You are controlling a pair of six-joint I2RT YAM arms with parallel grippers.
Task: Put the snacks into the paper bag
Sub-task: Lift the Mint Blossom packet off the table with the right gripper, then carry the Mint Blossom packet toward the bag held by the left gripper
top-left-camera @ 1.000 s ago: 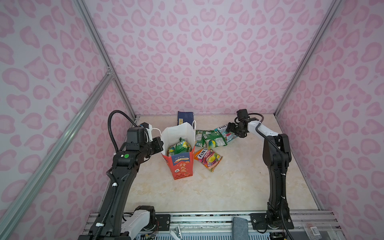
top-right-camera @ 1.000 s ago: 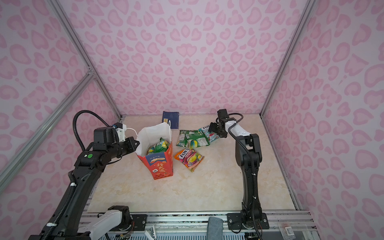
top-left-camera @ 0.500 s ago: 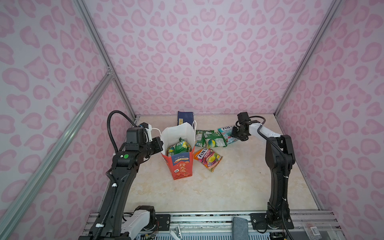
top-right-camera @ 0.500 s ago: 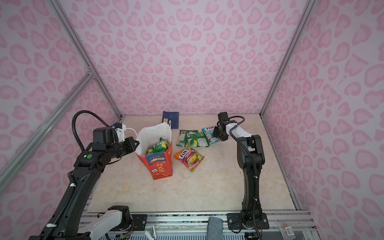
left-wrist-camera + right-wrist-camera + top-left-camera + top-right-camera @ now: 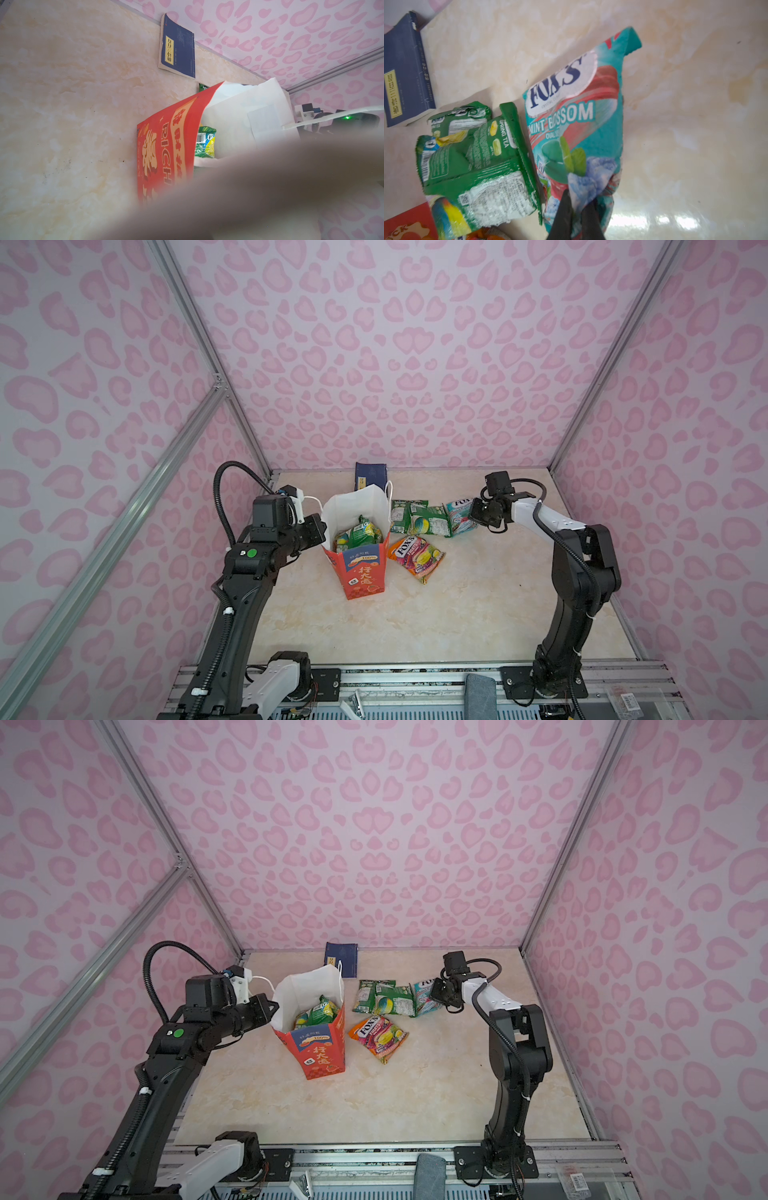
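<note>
The red-orange paper bag stands upright and open in both top views, with green snacks inside it. My left gripper is shut on the bag's left rim; a blurred shape hides its jaws in the left wrist view. A teal FOX'S packet lies right of the bag, and my right gripper is shut on its crumpled end. In a top view the right gripper sits at the right edge of the teal packet. Two green packets and an orange FOX'S packet lie loose on the table.
A flat dark-blue booklet with a yellow label lies against the back wall behind the bag. Pink patterned walls close in the left, back and right sides. The green packets touch the teal packet's side.
My right gripper was open beside the teal packet and has closed on its end, drifting slightly right. The left arm and the bag have not moved.
</note>
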